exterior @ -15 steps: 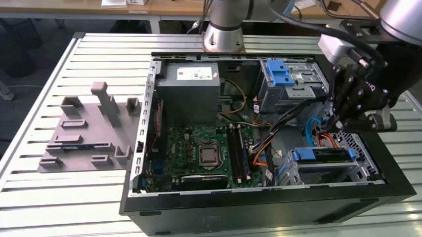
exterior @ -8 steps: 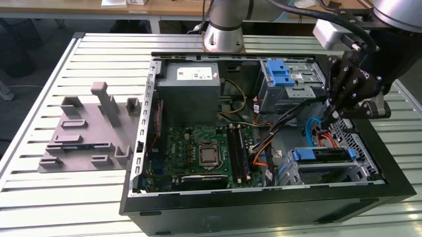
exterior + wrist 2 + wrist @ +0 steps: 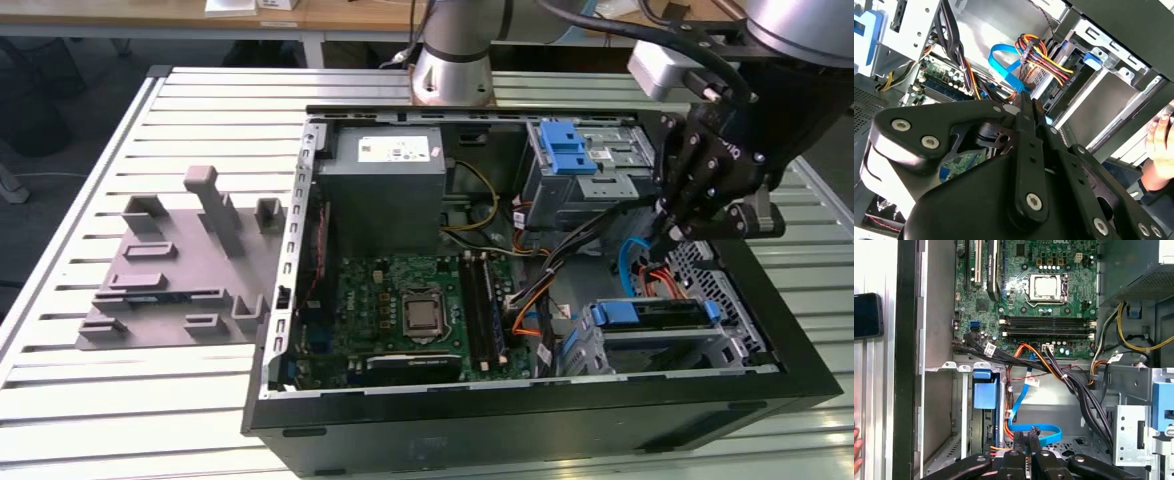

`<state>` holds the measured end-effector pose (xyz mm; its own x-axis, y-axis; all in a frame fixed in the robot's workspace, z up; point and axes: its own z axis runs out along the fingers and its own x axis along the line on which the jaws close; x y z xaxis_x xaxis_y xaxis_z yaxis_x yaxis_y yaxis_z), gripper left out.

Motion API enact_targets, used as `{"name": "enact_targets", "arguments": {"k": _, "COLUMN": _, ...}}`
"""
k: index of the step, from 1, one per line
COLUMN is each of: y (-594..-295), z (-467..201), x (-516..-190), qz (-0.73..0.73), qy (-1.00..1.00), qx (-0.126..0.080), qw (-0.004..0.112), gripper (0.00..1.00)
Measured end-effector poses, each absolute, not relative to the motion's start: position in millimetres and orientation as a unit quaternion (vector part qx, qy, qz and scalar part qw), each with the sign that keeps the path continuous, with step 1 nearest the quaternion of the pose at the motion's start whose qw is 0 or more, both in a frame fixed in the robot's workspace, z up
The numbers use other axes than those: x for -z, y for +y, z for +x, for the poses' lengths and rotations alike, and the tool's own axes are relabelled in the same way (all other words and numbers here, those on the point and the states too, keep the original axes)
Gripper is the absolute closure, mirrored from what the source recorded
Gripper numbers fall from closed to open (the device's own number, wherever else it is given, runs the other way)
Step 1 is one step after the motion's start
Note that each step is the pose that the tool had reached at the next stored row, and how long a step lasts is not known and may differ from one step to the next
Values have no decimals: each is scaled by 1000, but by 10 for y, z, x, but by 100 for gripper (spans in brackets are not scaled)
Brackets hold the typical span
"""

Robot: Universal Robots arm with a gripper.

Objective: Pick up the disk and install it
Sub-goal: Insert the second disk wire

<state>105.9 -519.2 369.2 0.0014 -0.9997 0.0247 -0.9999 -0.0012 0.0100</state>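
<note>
The disk [image 3: 654, 313] sits on edge in the drive cage at the case's front corner, at the exterior view's right, with its blue carrier frame showing. In the first wrist view the blue end of the disk [image 3: 985, 389] stands in the cage slot. In the second wrist view the disk [image 3: 1093, 60] shows as a blue tab. My gripper [image 3: 677, 232] hovers inside the case, above and behind that cage, apart from the disk. Both wrist views show the black fingers pressed together, shut on nothing, with the gripper [image 3: 1029, 436] [image 3: 1029, 107] just over a looped blue data cable [image 3: 1041, 432].
The open computer case [image 3: 280, 300] lies on a slatted metal table [image 3: 80, 400]. Motherboard [image 3: 400, 310], power supply [image 3: 387, 185] and cable bundles [image 3: 1074, 385] crowd the inside. A grey fixture [image 3: 174, 270] stands at the exterior view's left. A person's hand [image 3: 1159, 145] rests beside the case.
</note>
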Motion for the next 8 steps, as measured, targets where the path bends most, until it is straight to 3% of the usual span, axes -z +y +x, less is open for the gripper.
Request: {"name": "enact_targets", "arguments": {"k": 8, "y": -5168, "z": 1059, "x": -3633, "qz": 708, "qy": -707, "qx": -7, "qw": 14, "gripper": 75}}
